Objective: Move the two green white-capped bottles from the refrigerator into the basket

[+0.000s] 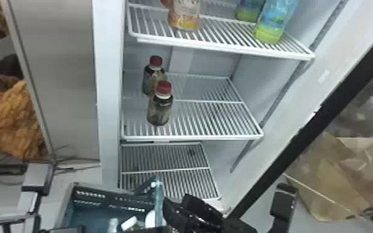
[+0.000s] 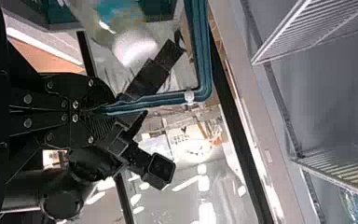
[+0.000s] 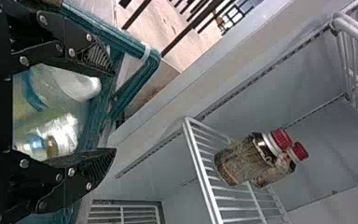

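In the head view, my left gripper's fingers are out of sight; in the left wrist view my left gripper (image 2: 95, 110) is closed around the basket's teal rim or handle (image 2: 200, 56). My right gripper (image 1: 192, 213) is by the basket's (image 1: 117, 203) right side. Seen from its wrist, the right gripper (image 3: 105, 112) has its fingers apart, with a greenish bottle (image 3: 42, 100) and a white-capped bottle (image 3: 77, 86) in the basket visible between them. Two blue-and-green bottles (image 1: 271, 26) stand at the top shelf's right, their tops cut off.
Two dark bottles with red caps (image 1: 161, 107) stand on the middle shelf's (image 1: 213, 124) left. An orange-labelled bottle (image 1: 184, 15) stands on the upper shelf. The black-edged door (image 1: 306, 124) is at the right, with brown paper bags (image 1: 334, 182) beyond it.
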### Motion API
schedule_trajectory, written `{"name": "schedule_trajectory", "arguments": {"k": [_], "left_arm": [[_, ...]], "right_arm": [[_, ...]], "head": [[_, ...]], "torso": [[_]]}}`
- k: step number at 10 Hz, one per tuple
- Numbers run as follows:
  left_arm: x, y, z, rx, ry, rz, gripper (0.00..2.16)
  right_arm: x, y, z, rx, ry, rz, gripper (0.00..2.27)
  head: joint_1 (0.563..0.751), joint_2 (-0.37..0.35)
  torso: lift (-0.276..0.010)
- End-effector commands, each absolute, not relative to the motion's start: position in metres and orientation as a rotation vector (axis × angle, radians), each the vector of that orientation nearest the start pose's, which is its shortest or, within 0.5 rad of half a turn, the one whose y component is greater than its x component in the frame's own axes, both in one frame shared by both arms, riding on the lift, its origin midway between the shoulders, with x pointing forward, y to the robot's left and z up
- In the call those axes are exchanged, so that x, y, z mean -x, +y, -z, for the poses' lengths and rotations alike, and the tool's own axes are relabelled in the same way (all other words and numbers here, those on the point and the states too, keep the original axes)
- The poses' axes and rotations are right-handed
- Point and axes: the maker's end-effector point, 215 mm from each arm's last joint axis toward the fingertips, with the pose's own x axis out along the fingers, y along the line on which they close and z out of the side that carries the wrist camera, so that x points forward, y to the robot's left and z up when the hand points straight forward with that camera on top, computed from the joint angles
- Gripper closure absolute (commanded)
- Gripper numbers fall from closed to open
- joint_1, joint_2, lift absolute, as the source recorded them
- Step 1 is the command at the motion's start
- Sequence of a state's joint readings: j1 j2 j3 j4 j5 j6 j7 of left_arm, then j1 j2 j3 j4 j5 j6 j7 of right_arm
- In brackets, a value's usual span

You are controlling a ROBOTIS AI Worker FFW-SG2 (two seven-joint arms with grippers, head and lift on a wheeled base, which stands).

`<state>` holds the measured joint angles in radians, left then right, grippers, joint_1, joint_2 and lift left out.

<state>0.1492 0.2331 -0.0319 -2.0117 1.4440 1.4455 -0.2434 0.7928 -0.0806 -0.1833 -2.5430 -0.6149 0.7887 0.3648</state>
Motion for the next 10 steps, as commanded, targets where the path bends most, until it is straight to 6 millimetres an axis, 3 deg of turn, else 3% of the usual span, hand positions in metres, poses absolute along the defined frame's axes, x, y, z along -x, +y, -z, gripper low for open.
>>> {"name": "schedule_trajectory", "arguments": {"k": [1, 6, 10], "left_arm": [[-0.262, -0.027, 0.309, 0.922, 1.009, 1.281, 1.16], [-0.261, -0.027, 0.31, 0.923, 1.012, 1.282, 1.16], [-0.26, -0.027, 0.309, 0.925, 1.012, 1.283, 1.16]], "right_arm": [[-0.31, -0.132, 0.341, -0.497, 0.488, -0.513, 0.52], [-0.323, -0.148, 0.324, -0.464, 0.41, -0.475, 0.51], [-0.348, -0.197, 0.274, -0.278, 0.209, -0.361, 0.51]], "head": [[0.695, -0.322], [0.695, -0.336], [0.695, -0.35]], "torso": [[-0.263], [-0.263], [-0.263]]}}
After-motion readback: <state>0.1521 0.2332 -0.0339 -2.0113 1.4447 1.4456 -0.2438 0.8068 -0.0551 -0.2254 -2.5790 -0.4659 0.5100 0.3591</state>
